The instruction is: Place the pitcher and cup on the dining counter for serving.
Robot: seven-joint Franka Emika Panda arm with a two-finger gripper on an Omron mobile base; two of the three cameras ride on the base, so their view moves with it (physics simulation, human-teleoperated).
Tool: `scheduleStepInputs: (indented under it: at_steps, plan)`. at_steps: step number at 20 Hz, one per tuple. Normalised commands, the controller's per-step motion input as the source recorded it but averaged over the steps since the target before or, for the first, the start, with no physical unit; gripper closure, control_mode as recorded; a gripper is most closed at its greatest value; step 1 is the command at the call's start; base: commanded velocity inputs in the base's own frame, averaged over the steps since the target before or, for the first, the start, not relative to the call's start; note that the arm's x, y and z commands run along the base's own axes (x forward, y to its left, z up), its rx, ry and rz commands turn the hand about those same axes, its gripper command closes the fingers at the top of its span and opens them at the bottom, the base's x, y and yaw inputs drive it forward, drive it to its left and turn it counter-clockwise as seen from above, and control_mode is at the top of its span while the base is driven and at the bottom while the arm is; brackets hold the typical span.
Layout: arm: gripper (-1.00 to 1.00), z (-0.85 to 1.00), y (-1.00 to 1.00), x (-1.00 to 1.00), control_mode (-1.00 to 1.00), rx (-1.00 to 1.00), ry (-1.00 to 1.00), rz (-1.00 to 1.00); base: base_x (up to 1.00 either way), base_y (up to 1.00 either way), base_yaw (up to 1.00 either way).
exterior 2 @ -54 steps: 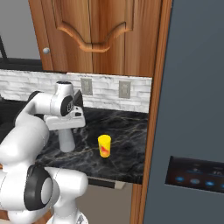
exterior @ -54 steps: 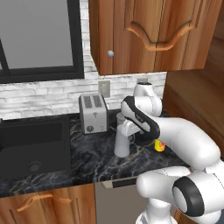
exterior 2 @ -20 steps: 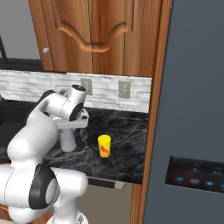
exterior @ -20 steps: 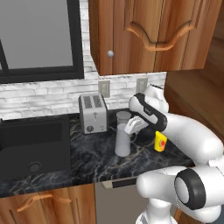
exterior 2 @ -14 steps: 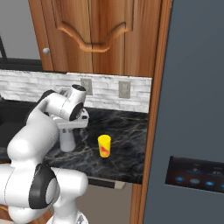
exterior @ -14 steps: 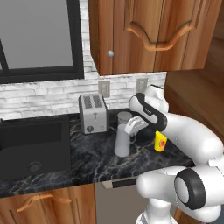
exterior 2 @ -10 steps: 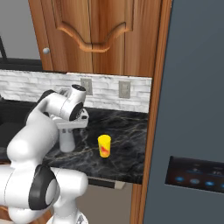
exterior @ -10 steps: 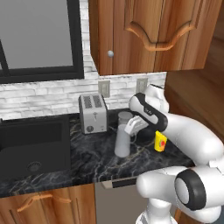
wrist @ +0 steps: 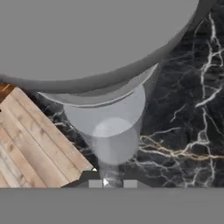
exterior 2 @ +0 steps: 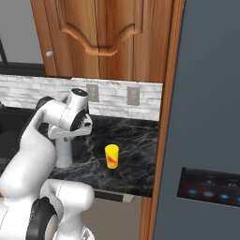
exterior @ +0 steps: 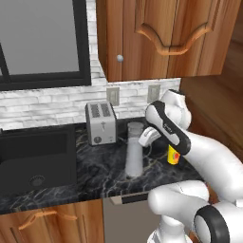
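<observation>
Gripper at the pitcher just above the kitchen counter.

The pitcher is held upright just above the black counter, right of the toaster. The gripper is just beside its upper part, on the handle side, with jaws nearly shut, holding it. The cup stands apart, further right.

Pitcher upright just above the counter, toaster behind-left, sink far left. Cup right of pitcher, apart. Cabinets overhead.
</observation>
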Motion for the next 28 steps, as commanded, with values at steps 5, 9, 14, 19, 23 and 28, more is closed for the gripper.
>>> scheduleStepInputs:
  at_steps: [5, 9, 14, 19, 23, 28]
  plan:
    - [1.00, 0.73, 0.00, -0.50, -1.00, 0.00, -0.27, 0.00, 0.00, 0.00, 0.00]
    - [1.00, 0.91, 0.00, -0.45, -1.00, 0.00, -0.25, 0.00, 0.00, 0.00, 0.00]
    - [1.00, 0.88, 0.00, -0.36, -1.00, 0.03, -0.22, -0.05, 0.00, 0.00, 0.00]
    - [1.00, 0.40, -0.04, -0.31, -1.00, 0.30, -0.13, -0.06, 0.00, 0.00, 0.00]
    - [1.00, 0.10, -0.08, -0.25, -1.00, 0.37, -0.09, -0.02, 0.00, 0.00, 0.00]
    - [1.00, 0.04, -0.07, -0.13, -1.00, 0.23, -0.05, -0.02, 0.00, 0.00, 0.00]
